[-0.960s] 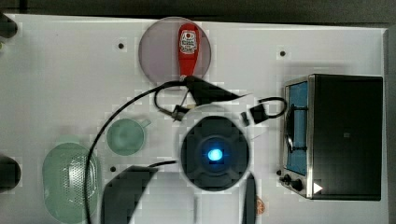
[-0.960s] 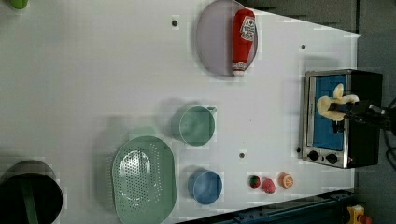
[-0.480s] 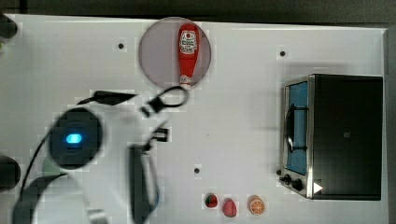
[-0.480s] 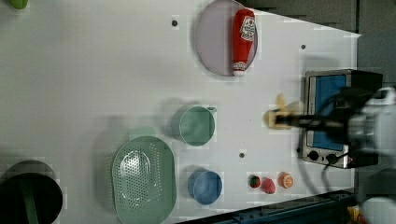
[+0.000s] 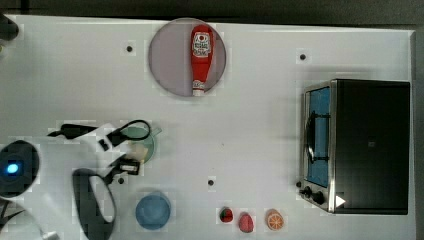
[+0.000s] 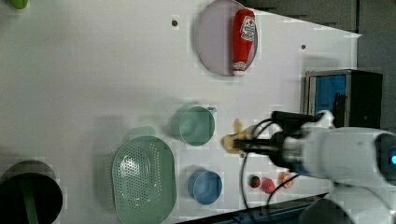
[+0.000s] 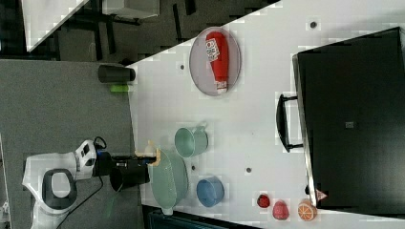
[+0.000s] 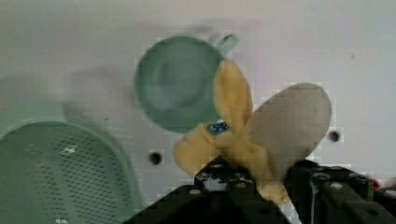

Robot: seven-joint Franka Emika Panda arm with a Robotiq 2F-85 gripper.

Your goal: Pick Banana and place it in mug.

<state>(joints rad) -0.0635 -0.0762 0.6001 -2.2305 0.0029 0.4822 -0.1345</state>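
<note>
The pale yellow banana point(image 8: 232, 127) is gripped between my gripper's point(image 8: 250, 151) fingers. In the left view the banana point(image 6: 235, 138) hangs at the gripper point(image 6: 239, 145) tip, just off the round teal mug's point(image 6: 193, 125) rim on the left view's right. The mug point(image 8: 178, 89) stands upright and empty, its small handle pointing away from the perforated bowl. In the top view the arm covers part of the mug point(image 5: 145, 143). The right view has the banana point(image 7: 148, 150) raised above the table.
A large green perforated bowl point(image 6: 144, 179) and a blue bowl point(image 6: 205, 186) sit close to the mug. A ketchup bottle point(image 5: 201, 58) lies on a grey plate point(image 5: 167, 57). A toaster oven point(image 5: 357, 145) stands at the top view's right, with three toy fruits point(image 5: 245, 222) near it.
The arm has carried the banana away from the toaster oven across the table to the mug's side. Its grip on the banana has stayed the same.
</note>
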